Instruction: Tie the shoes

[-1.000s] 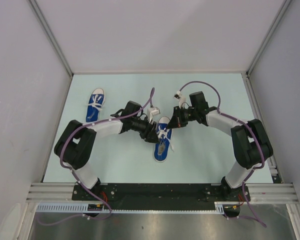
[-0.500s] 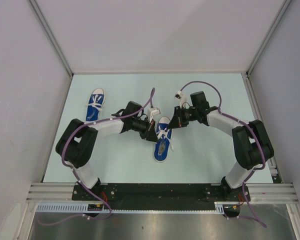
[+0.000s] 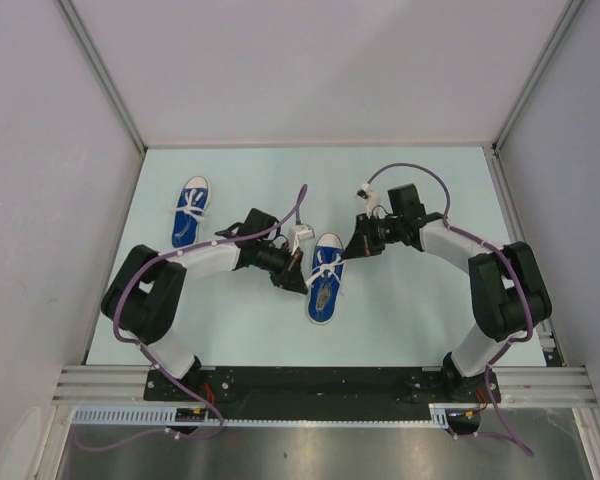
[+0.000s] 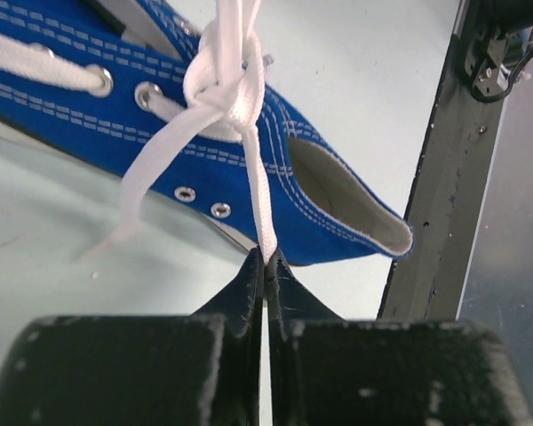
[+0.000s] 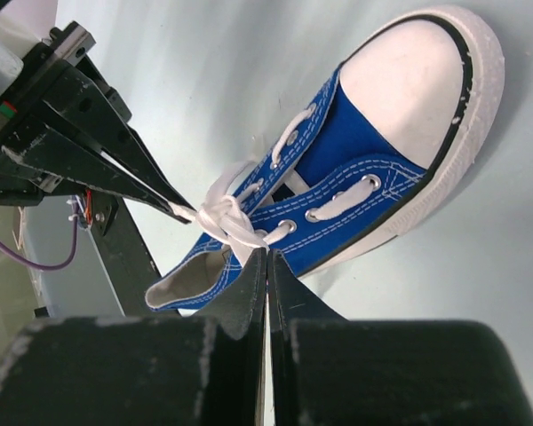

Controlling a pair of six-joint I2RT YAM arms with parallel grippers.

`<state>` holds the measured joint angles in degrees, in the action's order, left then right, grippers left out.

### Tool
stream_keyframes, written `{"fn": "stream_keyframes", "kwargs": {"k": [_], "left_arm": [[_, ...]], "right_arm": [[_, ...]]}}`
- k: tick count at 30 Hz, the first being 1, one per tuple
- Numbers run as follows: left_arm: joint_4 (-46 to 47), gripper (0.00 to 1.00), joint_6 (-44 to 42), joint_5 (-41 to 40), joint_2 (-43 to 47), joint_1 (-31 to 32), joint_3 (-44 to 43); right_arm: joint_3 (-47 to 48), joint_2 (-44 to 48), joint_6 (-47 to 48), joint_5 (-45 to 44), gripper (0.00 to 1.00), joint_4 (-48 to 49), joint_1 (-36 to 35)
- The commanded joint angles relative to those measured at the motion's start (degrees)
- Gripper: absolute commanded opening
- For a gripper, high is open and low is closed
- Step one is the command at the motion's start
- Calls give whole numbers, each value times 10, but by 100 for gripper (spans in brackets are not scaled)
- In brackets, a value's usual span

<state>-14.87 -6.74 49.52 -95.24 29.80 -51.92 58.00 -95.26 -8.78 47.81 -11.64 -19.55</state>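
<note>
My left gripper was clamped shut on one white lace loop, which ran taut from the fingertips straight ahead to the knot. The knot sat over the upper eyelets of the nearer shoe, and that shoe lay on its sole just beyond those fingers, its open heel off to their right. My right gripper was closed the same way on the opposite loop. The shoe was just ahead of it, white toe cap up and to the right of the fingertips, and my other gripper showed beyond the knot to the left.

Over the last second I had drawn both hands outward, away from each other. In the overhead view my left arm had swung back from the shoe, and my right had eased a little the other way. Both loops now looked straight, not slack, and the knot appeared small and bunched against the tongue. I judged this to be the cinching of the bow. It seemed close to snug, so further pulling risked dragging or rolling the light shoe more than tightening anything.

One more strand hung loose from the knot, down to the left of my left fingers onto the table. I saw no finished bow, but the loops were already made.

The second shoe lay well apart, far to the outside of my left arm. I could not tell whether its laces were tied.
</note>
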Motion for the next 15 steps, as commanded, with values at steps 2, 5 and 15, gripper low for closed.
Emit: {"fn": "stream_keyframes", "kwargs": {"k": [2,5,15], "left_arm": [[-30,0,-42,-7,34,-12,17],[-40,0,-50,-10,33,-16,18],[-41,0,-56,-14,37,-20,9]], "right_arm": [[-10,25,28,-9,0,-12,15],[-14,25,35,-13,0,-17,22],[-17,26,37,-19,0,-11,47]]}}
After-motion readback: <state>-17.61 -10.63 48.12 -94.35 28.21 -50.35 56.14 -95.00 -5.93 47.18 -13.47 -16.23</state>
